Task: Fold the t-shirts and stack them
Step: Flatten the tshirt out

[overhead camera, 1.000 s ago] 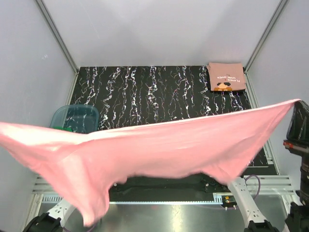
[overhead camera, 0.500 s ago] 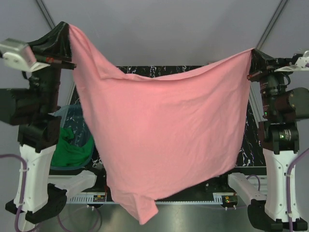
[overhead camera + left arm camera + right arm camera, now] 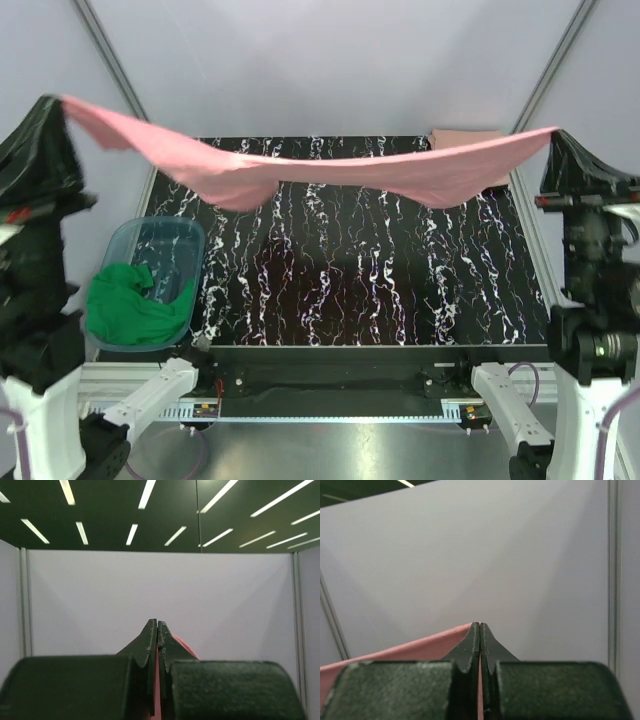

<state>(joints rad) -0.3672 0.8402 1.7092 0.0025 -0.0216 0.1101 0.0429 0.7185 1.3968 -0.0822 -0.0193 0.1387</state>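
The bright pink t-shirt (image 3: 330,170) is stretched in the air above the black marbled table (image 3: 380,290), almost level and sagging slightly left of the middle. My left gripper (image 3: 55,103) is shut on its left corner and my right gripper (image 3: 553,133) is shut on its right corner. In the left wrist view pink cloth (image 3: 183,645) shows between and behind the closed left gripper (image 3: 157,622). In the right wrist view the shirt (image 3: 420,647) runs off to the left from the closed right gripper (image 3: 479,625). The folded salmon t-shirt (image 3: 466,133) lies at the table's back right corner, mostly hidden behind the pink one.
A clear blue bin (image 3: 170,240) holding a green cloth (image 3: 130,305) stands at the table's left edge. Grey walls enclose the back and both sides. Both arms stand tall at the left and right edges of the top view.
The pink shirt hung like a curtain before the camera; it now shows only as a narrow band over the table. Both grippers moved outward, still gripping its corners.
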